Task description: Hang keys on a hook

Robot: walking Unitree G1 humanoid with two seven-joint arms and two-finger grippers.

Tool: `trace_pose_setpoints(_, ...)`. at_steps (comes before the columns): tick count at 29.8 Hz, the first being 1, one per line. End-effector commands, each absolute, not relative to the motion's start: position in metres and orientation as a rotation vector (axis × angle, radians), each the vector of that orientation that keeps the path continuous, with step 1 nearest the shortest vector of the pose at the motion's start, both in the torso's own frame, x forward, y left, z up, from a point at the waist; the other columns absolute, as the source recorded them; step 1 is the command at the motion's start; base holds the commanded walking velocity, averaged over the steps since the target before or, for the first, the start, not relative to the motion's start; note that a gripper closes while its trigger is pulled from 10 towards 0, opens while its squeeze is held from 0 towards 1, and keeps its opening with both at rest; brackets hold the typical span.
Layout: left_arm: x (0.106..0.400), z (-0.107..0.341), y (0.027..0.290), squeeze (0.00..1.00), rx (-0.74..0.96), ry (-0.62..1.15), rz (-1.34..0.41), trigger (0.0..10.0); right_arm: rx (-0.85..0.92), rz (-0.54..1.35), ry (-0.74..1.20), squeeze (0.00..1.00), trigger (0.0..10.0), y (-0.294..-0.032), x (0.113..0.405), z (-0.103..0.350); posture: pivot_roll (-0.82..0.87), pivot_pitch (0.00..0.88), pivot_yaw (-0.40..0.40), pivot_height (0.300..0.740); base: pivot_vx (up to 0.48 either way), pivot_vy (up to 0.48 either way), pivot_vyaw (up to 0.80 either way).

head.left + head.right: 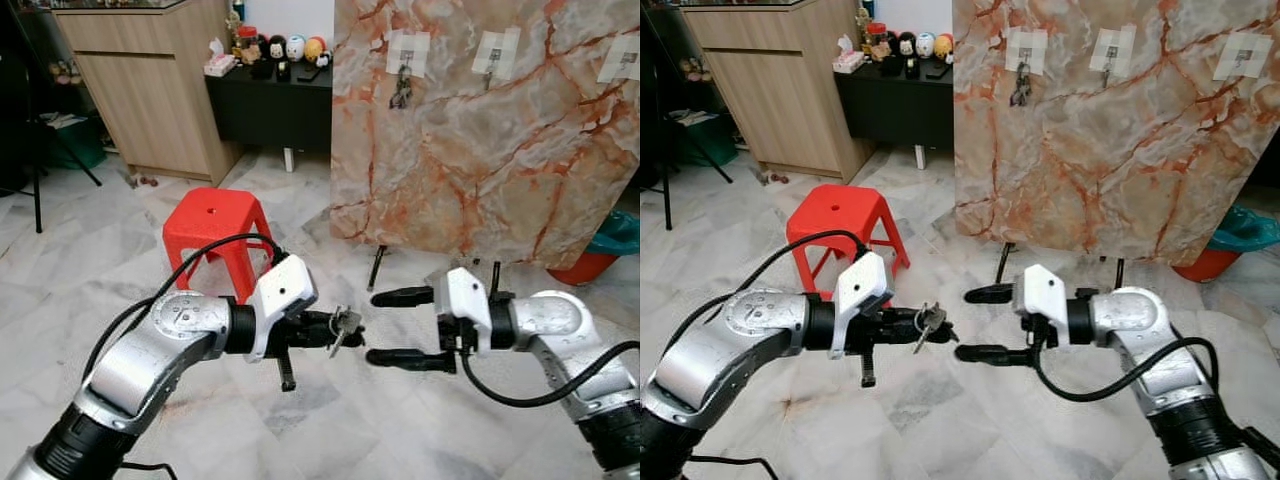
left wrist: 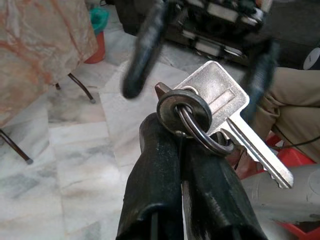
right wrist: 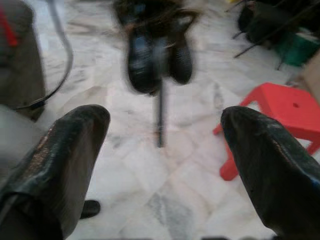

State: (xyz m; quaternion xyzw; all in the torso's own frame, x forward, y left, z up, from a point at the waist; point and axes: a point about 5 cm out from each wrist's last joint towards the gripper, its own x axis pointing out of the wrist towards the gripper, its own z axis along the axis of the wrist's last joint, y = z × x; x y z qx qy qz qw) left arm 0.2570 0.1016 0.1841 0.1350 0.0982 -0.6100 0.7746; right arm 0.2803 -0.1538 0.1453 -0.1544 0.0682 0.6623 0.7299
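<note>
My left gripper (image 1: 352,328) is shut on a key ring with silver keys (image 1: 344,323), held out in front of me above the floor. In the left wrist view the keys (image 2: 225,107) hang from a dark ring (image 2: 186,111) pinched at the fingertips (image 2: 160,150). Facing it from the right, my right gripper (image 1: 375,326) stands open, its fingers (image 1: 405,296) a short gap from the keys. The marble board (image 1: 500,160) stands behind, with hooks on white pads (image 1: 495,52); the left hook (image 1: 402,85) carries a bunch of keys.
A red plastic stool (image 1: 217,235) stands on the marble floor to my left. Behind it are a wooden cabinet (image 1: 150,80) and a black table (image 1: 270,95) with small figures. The board rests on thin black legs (image 1: 376,268). A teal and orange tub (image 1: 605,250) sits at far right.
</note>
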Motion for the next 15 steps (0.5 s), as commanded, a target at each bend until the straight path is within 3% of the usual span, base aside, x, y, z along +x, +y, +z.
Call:
trace_pose_setpoints(1, 0.257, 0.187, 0.099, 0.00, 0.315, 0.210, -1.325, 10.0, -0.376, 1.500, 0.139, 1.00, 10.0, -0.149, 0.276, 0.147, 0.02, 0.000, -0.002, 0.740, 0.000, 0.000, 0.00)
trace_pose_setpoints(4, 0.256, 0.188, 0.098, 0.00, 0.310, 0.204, -1.328, 10.0, -0.403, 1.484, 0.122, 1.00, 10.0, -0.147, 0.278, 0.145, 0.02, 0.000, -0.002, 0.740, 0.000, 0.000, 0.00)
trace_pose_setpoints(5, 0.256, 0.189, 0.097, 0.00, 0.307, 0.200, -1.332, 10.0, -0.423, 1.464, 0.104, 0.41, 10.0, -0.146, 0.280, 0.144, 0.02, 0.000, -0.002, 0.740, 0.000, 0.000, 0.00)
trace_pose_setpoints(6, 0.256, 0.189, 0.097, 0.00, 0.307, 0.200, -1.332, 10.0, -0.423, 1.464, 0.104, 0.41, 10.0, -0.146, 0.280, 0.144, 0.02, 0.000, -0.002, 0.740, 0.000, 0.000, 0.00)
trace_pose_setpoints(7, 0.255, 0.189, 0.096, 0.00, 0.303, 0.199, -1.335, 10.0, -0.431, 1.461, 0.109, 0.00, 10.0, -0.146, 0.281, 0.143, 0.02, 0.000, -0.002, 0.740, 0.000, 0.000, 0.00)
trace_pose_setpoints(15, 0.254, 0.190, 0.094, 0.00, 0.299, 0.197, -1.350, 10.0, -0.469, 1.412, 0.115, 0.00, 10.0, -0.144, 0.288, 0.140, 0.02, 0.000, -0.004, 0.740, 0.000, 0.000, 0.00)
